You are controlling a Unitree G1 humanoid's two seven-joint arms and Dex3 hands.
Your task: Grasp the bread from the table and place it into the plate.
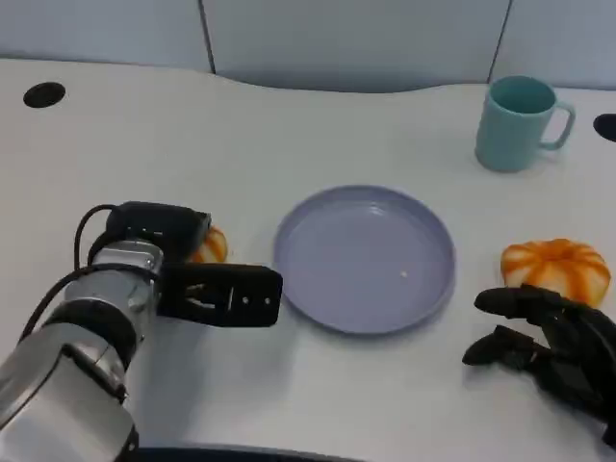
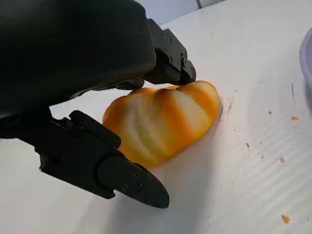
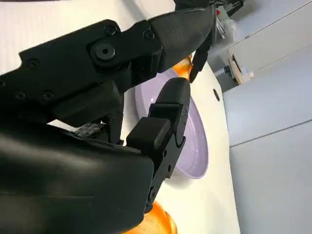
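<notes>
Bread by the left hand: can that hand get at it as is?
Probably yes. The left hand is already at the bread, with fingers on either side of it and nothing between. The bread lies on the table, left of the plate. A closed grip isn't visible yet.

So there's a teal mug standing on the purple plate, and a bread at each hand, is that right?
Not quite. The head view shows the teal mug standing on the table behind the purple plate, apart from it. The rest holds: one bread lies at the left hand, another bread by the right hand.
</notes>
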